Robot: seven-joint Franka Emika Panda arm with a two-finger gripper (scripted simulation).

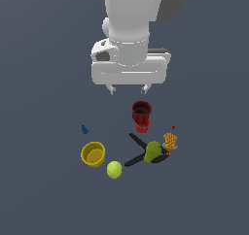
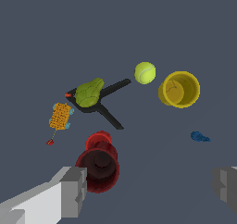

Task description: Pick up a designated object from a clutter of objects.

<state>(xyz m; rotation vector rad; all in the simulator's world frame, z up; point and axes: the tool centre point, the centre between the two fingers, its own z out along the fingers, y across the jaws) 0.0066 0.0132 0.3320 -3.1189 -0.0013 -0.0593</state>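
Observation:
The olive-green pear [image 1: 152,152] [image 2: 90,92] lies on top of the black clamp [image 1: 138,149] [image 2: 109,105], between the tennis ball [image 1: 115,169] [image 2: 145,72] and the orange block [image 1: 170,141] [image 2: 60,115]. My gripper [image 1: 129,89] [image 2: 150,188] hangs open above the clutter, high over the surface and behind the dark red cups [image 1: 141,111] [image 2: 98,165] in the exterior view. Nothing sits between its fingers [image 2: 73,190]. The pear is well apart from the gripper.
A yellow cup [image 1: 93,154] [image 2: 180,89] lies beside the tennis ball. A tiny blue piece [image 1: 84,129] [image 2: 200,136] sits apart toward the exterior view's left. A small red bit [image 1: 173,127] [image 2: 50,142] lies near the orange block. The grey floor [image 1: 44,190] surrounds everything.

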